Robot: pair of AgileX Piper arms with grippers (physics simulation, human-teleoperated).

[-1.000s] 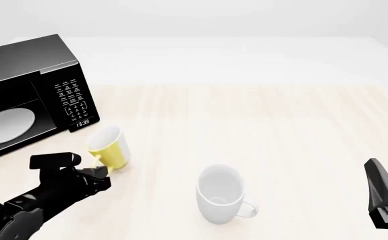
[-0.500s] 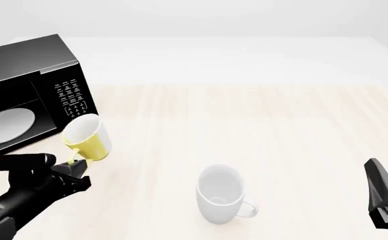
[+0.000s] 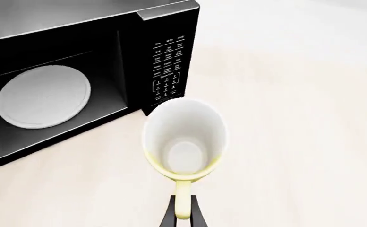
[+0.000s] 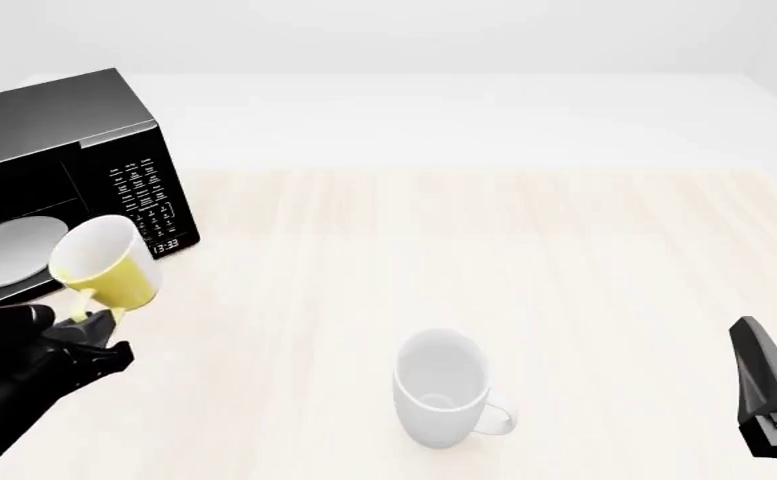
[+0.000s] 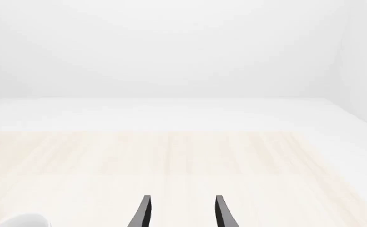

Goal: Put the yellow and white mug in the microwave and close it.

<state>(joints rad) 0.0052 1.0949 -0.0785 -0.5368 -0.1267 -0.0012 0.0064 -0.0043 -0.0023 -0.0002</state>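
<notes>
Pinching the yellow handle between its jaws, the left gripper carries the yellow and white mug clear of the counter, its open white mouth tilted up and toward the oven; the mug hangs just in front of the microwave, level with the lower edge of the cavity and beside the keypad, not yet inside. Nearest the camera on the other side, the right gripper sits idle at the counter's near edge with its jaws spread and nothing between them; the larger white mug stands alone in the middle of the counter, well apart from the action. Farther back, the microwave's cavity stands open, the white round plate bare and in plain view from the left wrist; the door itself is not visible in these views. Doing this step well appears to call for swinging the mug away from the keypad post and squarely into the opening, levelling it so its base meets the plate flat, and keeping the grip on the handle firm until it rests there; releasing early, or with the mug still tilted, would likely tip it on the plate or leave it fouling the door's swing.
</notes>
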